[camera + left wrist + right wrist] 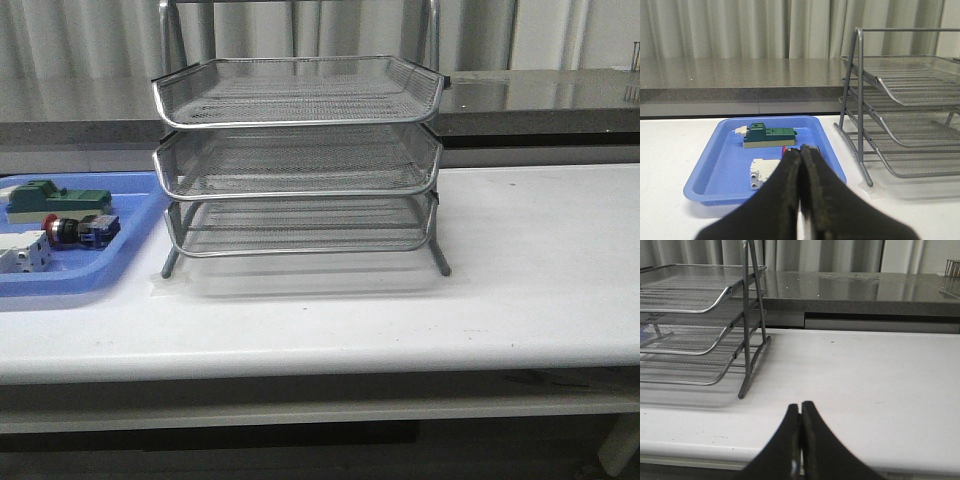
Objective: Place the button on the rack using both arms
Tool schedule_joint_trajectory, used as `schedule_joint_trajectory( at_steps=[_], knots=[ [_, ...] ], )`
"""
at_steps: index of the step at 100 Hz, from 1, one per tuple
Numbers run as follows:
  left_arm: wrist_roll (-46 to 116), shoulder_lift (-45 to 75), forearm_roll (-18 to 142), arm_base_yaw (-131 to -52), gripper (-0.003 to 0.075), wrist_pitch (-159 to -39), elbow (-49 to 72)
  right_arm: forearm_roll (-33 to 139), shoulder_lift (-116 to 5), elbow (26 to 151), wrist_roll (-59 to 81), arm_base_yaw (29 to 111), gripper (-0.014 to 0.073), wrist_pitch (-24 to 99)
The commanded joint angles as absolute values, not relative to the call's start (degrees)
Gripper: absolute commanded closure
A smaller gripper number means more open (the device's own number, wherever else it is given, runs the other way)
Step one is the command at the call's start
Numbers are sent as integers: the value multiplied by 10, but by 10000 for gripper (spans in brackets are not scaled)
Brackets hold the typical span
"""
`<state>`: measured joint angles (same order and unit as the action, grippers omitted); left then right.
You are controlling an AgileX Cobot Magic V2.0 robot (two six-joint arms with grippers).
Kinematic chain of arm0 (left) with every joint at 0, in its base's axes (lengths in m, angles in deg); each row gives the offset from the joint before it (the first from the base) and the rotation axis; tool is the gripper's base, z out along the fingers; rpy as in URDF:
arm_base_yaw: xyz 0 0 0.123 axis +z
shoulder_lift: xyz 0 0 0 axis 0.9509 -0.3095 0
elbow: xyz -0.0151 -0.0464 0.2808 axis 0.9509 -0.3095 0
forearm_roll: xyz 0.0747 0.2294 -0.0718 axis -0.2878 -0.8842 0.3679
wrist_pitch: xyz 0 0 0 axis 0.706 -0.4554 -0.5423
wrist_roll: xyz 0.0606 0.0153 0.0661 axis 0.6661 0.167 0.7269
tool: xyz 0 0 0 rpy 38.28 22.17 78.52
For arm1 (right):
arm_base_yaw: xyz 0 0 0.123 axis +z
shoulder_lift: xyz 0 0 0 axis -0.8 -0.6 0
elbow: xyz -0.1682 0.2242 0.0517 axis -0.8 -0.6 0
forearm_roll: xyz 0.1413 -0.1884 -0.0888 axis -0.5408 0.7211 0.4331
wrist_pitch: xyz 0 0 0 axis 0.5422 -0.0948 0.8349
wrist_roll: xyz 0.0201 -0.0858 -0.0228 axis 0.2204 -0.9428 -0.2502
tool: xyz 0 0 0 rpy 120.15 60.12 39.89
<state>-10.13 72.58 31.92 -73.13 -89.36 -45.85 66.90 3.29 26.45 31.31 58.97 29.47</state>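
The button [80,230], with its red head and black and blue body, lies on its side in the blue tray [130,262] at the left of the table. In the left wrist view only a red sliver and a dark corner of the button [785,149] peek out behind my left gripper [800,151], which is shut and empty, well short of the tray's front rim. The silver mesh rack [300,160] stands mid-table with three tiers, all bare. My right gripper [800,405] is shut and empty near the table's front edge, to the right of the rack [695,330]. Neither arm shows in the front view.
A green block [55,198] and a white box [25,255] share the blue tray with the button. The green block [769,136] and white box [762,172] also show in the left wrist view. A grey counter [540,95] runs behind the table.
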Motion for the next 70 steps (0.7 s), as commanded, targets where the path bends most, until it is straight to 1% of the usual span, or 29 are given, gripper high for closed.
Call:
schedule_joint_trajectory(
  at_steps=[1,44,70],
  knots=[
    [-107,746,322,-730,741,-849,-485,669,40,273,313,586,662,249],
    [-107,746,322,-730,741,-849,-485,671,40,273,311,586,662,249],
    [-107,746,322,-730,741,-849,-485,671,40,273,311,586,662,229]
  ],
)
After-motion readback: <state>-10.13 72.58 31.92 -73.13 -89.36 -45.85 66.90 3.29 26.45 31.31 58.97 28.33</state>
